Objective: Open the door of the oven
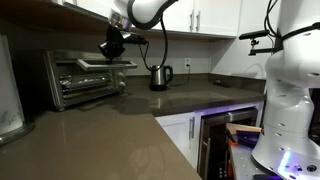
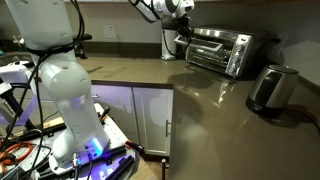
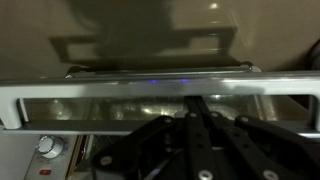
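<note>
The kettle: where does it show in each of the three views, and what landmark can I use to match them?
In an exterior view: kettle just above the middle, on the counter by the back wall, right of the oven.
In an exterior view: kettle near the right edge, closer to the camera than the oven.
Wrist view: not in it; the oven's door fills the picture.
Shared landmark: the oven.

Kitchen corner. Glossy grey-brown L-shaped tabletop [image 1: 110, 125] in both exterior views, sheened with pale reflections. At 12 o'clock in an exterior view, white upper cabinets [image 1: 215, 15] over a pale wall [image 1: 225, 55] with a socket [image 1: 186, 67]. At 5 o'clock, white lower cabinet doors [image 1: 178, 130] beside a dark under-counter appliance [image 1: 213, 148]. Violet glow [image 2: 115, 98] on those doors at 9 o'clock in an exterior view.
</note>
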You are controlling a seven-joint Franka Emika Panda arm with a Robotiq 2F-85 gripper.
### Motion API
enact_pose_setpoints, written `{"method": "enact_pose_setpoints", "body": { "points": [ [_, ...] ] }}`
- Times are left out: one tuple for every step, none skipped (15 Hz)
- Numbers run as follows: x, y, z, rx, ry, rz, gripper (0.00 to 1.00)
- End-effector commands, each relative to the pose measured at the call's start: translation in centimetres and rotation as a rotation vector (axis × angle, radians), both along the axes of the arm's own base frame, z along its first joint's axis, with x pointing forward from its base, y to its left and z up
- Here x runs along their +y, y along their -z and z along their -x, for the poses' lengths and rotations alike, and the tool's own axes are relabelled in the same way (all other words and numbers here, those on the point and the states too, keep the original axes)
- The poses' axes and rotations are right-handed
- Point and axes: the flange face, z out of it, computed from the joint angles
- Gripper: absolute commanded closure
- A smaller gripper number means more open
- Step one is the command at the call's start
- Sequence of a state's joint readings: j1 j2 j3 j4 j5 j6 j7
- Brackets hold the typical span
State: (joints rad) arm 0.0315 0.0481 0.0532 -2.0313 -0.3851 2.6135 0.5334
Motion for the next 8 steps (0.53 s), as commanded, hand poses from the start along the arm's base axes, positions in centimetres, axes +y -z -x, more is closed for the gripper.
{"method": "enact_pose_setpoints", "body": {
  "points": [
    [-0.09,-0.58,1.09,0.029,-0.011,0.004,0.96],
    [-0.1,-0.56,1.09,0.031,-0.011,0.003,0.97],
    [-0.1,-0.52,1.08,0.033,-0.012,0.002,0.97],
    [-0.09,-0.47,1.07,0.034,-0.012,0.001,0.96],
    [-0.07,-0.38,1.04,0.036,-0.012,-0.001,0.96],
    [-0.04,-0.3,1.0,0.038,-0.013,-0.003,0.96],
    [-0.02,-0.24,0.95,0.039,-0.014,-0.004,0.96],
    [-0.02,-0.17,0.89,0.039,-0.015,-0.006,0.97]
  ]
}}
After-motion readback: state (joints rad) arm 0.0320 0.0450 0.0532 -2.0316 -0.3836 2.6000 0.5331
